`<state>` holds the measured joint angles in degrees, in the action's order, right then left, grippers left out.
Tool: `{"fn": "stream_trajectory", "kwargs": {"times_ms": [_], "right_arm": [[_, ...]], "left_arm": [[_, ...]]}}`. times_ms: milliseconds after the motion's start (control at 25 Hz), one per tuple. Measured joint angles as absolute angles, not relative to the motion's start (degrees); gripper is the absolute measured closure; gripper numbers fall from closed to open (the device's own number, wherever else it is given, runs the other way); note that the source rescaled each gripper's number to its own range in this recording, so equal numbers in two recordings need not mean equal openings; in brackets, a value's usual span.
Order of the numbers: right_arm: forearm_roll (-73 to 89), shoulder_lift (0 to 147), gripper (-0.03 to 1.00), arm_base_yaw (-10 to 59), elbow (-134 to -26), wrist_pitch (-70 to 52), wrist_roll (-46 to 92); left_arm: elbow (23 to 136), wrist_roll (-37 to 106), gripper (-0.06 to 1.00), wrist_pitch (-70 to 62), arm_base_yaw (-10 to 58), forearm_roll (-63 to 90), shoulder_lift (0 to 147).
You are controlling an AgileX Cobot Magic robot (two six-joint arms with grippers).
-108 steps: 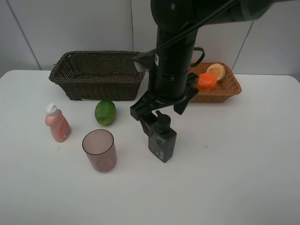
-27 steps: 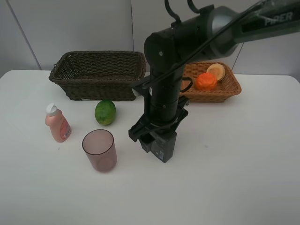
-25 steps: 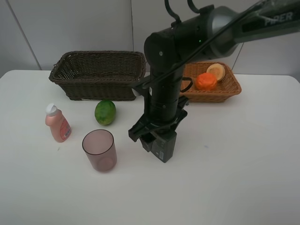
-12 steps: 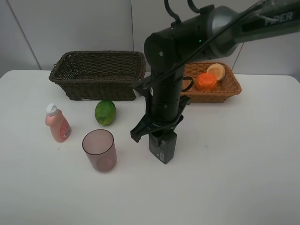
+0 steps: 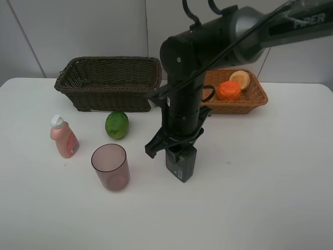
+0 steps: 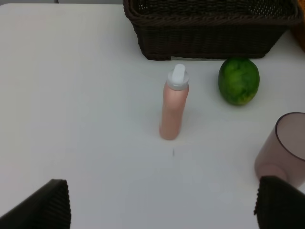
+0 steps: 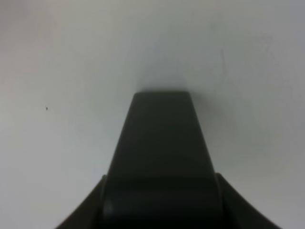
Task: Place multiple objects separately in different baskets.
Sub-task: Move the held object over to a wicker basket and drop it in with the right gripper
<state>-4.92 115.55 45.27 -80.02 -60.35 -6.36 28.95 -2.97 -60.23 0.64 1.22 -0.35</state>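
R gripper [image 5: 174,148] is down over the top of the dark pump bottle [image 5: 180,164], jaws closed hard on its upper part. The pump head is hidden by the wrist, so the exact hold point can't be confirmed. The lower middle of the R wrist view is filled by the bottle body, which fits a grip from above. The bottle stands upright on the table [image 5: 270,198], base down, not yet lifted. It sits out in front of the dark brown basket [image 5: 106,83], off that basket's R-arm-side corner and well apart from it. A top grip likely suits a straight lift and drop into a basket. L gripper [image 6: 162,210] is fully spread and empty, and appears parked. Dark brown basket: nothing seen inside, though the near wall hides part of the floor. The light tan basket [image 5: 257,99], beside the dark basket on the R-arm side, holds a red-orange fruit [image 5: 228,90] and a pale beige round item [image 5: 240,79], touching. Loose items: green fruit [image 5: 117,124] just in front of the dark basket; mauve cup [image 5: 110,165] further out, upright, empty; pink bottle [image 5: 63,137] off the L-arm-side end, upright.
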Motion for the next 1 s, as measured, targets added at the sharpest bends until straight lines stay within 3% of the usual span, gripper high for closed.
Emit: {"fn": "stream_trajectory", "kwargs": {"times_ms": [1000], "right_arm": [[-4.70, 113.46, 0.97, 45.27, -79.91, -57.81, -8.10]], "left_arm": [[28.95, -2.97, -0.06, -60.23, 0.64, 1.22, -0.35]]}}
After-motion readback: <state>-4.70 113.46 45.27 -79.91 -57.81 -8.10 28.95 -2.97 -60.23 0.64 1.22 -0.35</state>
